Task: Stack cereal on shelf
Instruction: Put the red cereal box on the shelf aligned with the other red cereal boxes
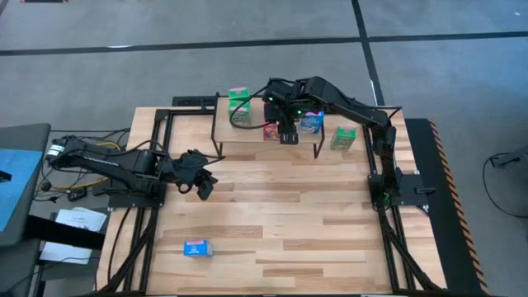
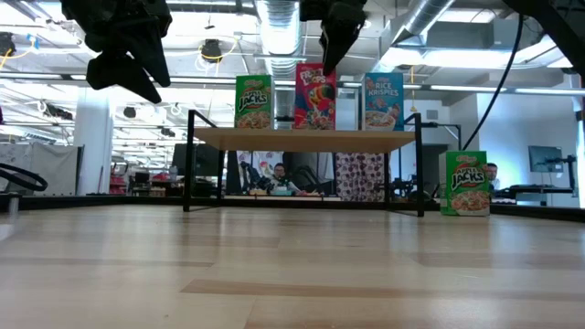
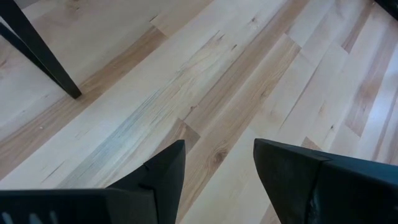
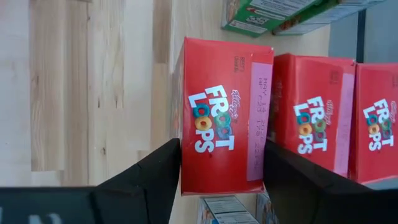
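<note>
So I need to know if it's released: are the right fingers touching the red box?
Cannot tell. In the right wrist view the fingers flank the red box closely; no clear gap or contact shows.

An open industrial lab; exposed ceiling ducts (image 2: 279, 23) and strip lights overhead; people at desks with monitors (image 2: 547, 160) behind the table (image 2: 292, 265).

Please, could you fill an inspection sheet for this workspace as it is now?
Surface: wooden table, no spills seen.
Job's things: shelf carries boxes; a green box stands beside it; a blue box lies apart.
Clutter: nothing seen.
Grippers: left gripper open above the table; right gripper at the red box on the shelf.
Cables: bundle beside the left arm.
Surroundings: people behind the table.
</note>
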Controlling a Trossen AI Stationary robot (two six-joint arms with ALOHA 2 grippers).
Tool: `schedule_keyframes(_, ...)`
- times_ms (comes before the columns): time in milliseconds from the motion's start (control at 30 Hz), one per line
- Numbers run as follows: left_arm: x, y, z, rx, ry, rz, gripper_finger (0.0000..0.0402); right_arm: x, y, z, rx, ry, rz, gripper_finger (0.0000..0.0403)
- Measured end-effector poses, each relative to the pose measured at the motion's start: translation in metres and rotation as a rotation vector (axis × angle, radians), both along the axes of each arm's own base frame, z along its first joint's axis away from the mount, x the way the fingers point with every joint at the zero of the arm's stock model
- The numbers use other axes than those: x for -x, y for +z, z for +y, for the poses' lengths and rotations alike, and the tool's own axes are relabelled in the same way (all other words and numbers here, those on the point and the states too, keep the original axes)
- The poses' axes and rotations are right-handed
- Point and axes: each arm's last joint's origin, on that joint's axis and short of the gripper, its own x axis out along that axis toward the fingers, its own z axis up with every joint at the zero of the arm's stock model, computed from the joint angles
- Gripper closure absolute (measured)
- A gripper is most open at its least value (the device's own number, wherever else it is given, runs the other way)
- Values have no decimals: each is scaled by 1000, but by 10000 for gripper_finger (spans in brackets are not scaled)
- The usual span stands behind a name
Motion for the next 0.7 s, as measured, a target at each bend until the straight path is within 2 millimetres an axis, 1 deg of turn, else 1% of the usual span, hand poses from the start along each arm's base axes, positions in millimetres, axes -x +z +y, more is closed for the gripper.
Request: schedule_keyframes(700,0,0,0,-11,-11,4,223,1,0,2,32,-12,22,164)
